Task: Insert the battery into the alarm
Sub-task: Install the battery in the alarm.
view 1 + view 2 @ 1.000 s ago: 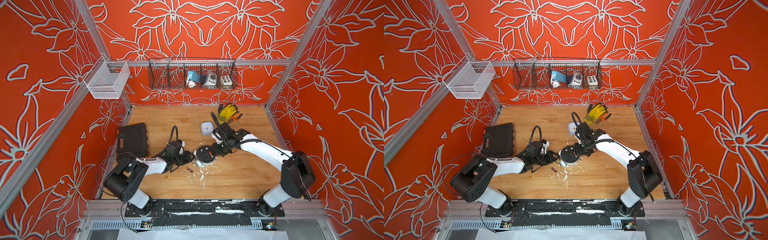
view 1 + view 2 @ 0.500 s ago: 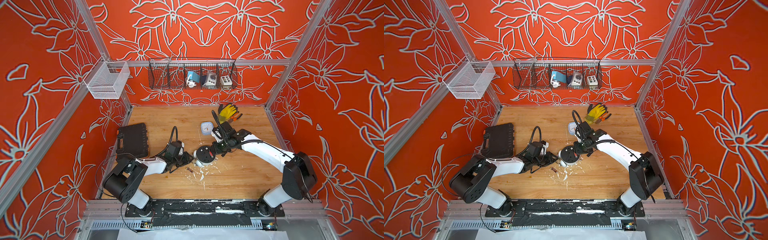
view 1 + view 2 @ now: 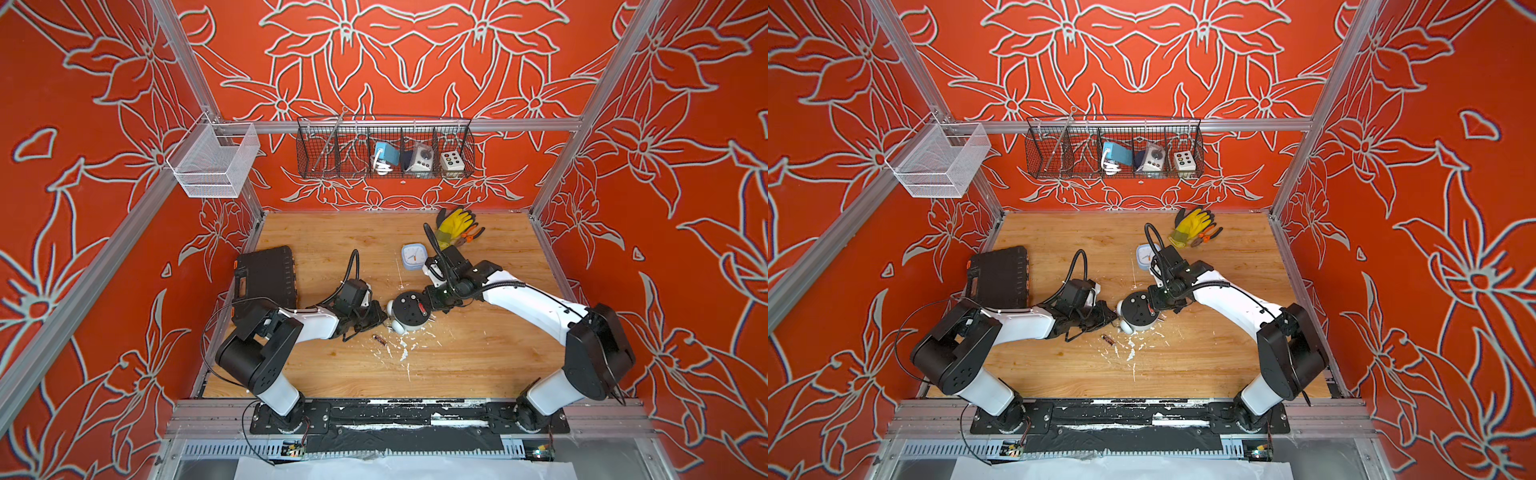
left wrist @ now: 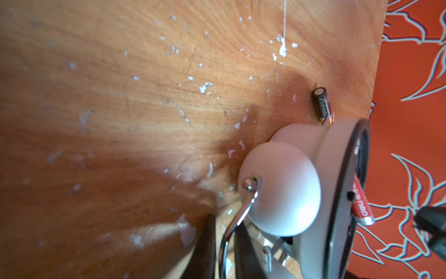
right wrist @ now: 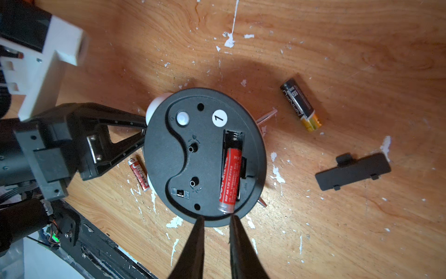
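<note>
- At the middle of the wooden table [image 3: 457, 365], between the two arms, the twin-bell alarm clock [image 5: 205, 157] lies face down with its round black back turned up.
- On that back are a white sticker marked "1" [image 5: 219, 118], a pale button, a small slide switch and an uncovered battery compartment.
- Only part of the red AA battery [image 5: 230, 176] sits in the compartment. It is tilted, a gap shows between it and the spring [image 5: 234, 137], and its other end rides up over the clock's rim.
- By a white bell [image 4: 280, 188] at the clock's edge, the left gripper [image 5: 144, 129] has its jaws drawn narrow. In the left wrist view the clock's wire handle [image 4: 241, 212] passes between the fingers.
- At the opposite rim, the right gripper [image 5: 216, 218] has its jaws a narrow gap apart with nothing between them, its tips just beside the battery's raised end.
- On the wood well apart from the clock lies the black compartment cover [image 5: 352, 171].
- Near the clock lies a black-and-gold battery [image 5: 300, 105].
- Beside the left gripper, a second red battery [image 5: 139, 172] lies on the wood beside the clock.
</note>
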Tool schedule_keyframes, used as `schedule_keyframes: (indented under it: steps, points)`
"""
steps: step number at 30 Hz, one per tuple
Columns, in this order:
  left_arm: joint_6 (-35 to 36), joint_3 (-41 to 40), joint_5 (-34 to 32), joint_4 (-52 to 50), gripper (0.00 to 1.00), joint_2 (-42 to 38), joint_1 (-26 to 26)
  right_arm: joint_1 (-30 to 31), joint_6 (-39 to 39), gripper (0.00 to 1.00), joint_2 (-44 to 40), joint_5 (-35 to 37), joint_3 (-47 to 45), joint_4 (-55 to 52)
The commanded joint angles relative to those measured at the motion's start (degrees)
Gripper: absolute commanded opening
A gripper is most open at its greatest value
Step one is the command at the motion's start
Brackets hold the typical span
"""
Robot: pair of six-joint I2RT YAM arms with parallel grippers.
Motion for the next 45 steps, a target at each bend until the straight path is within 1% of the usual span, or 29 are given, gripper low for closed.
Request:
schedule_keyframes:
  steps: [1,5,8,11,20,29,45]
  points:
    - [0.5,1.0,-0.7,-4.4,0.07,0.6,-0.4,0.0,-0.5,0.22,-2.5,1.2,-1.3,0.2]
    - [2.1,2.0,-2.1,-7.3,0.0,-0.4,-0.4,0.0,-0.6,0.22,-3.9,1.8,-2.5,0.5]
    - [2.7,2.2,-3.0,-8.5,0.0,-0.7,-0.4,0.1,0.3,0.2,-5.4,2.9,-4.8,2.7]
    - [3.4,2.4,-2.9,-8.7,0.0,-0.3,-0.4,0.2,1.5,0.19,-5.6,2.5,-6.5,5.2]
    - [5.8,3.2,-4.0,-10.3,0.0,-0.3,-0.4,0.9,2.4,0.16,-1.9,0.3,-6.0,8.2]
    - [6.5,3.7,-4.1,-10.9,0.0,0.1,-0.5,1.4,2.2,0.15,1.0,-1.3,-5.6,8.5]
    - [10.7,5.8,-1.9,-12.8,0.0,2.6,-1.4,1.4,0.2,0.1,5.6,1.3,-3.5,7.1]
